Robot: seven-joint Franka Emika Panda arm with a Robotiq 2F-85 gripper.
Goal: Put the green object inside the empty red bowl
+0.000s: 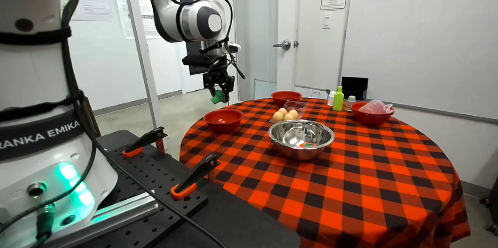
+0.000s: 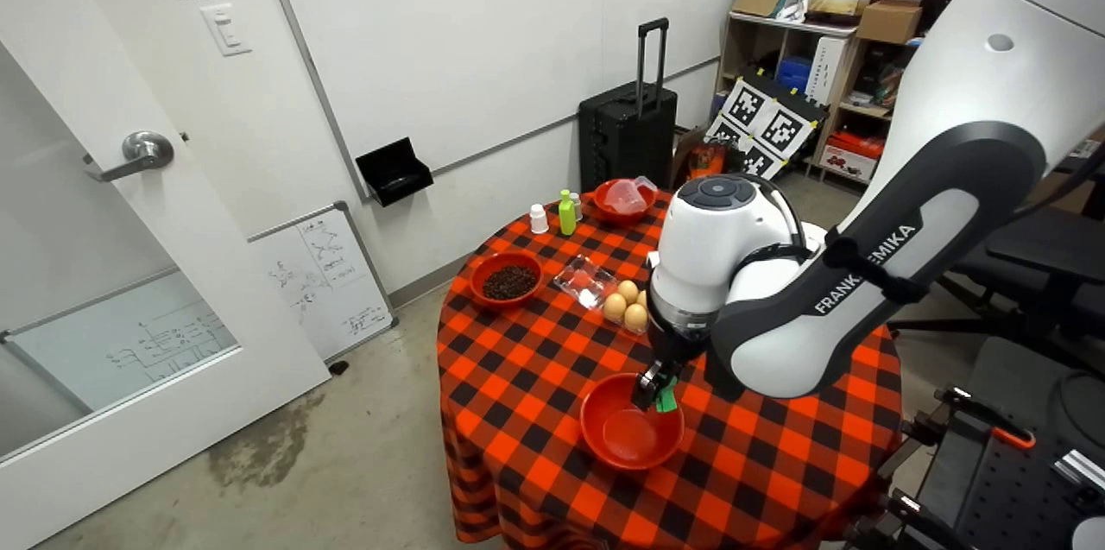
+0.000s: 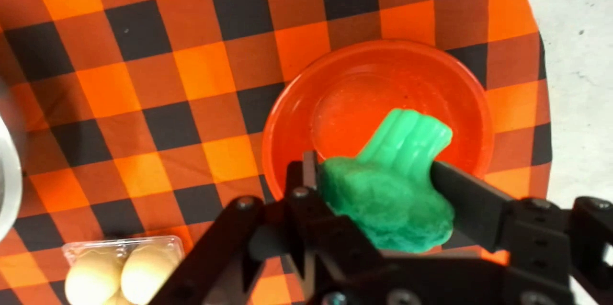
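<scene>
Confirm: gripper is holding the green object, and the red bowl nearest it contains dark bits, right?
No on the contents: the red bowl nearest the gripper looks empty in an exterior view; the dark bits are in another red bowl. The rest stands: it is holding the green object.

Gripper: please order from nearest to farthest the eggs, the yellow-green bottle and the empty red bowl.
From the gripper, in an exterior view:
1. Empty red bowl, below it.
2. Eggs, to the picture's right.
3. Yellow-green bottle, farther right.

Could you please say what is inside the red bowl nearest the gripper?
Inside the red bowl, only its inner surface shows; in the wrist view, the green object and gripper cover part.
</scene>
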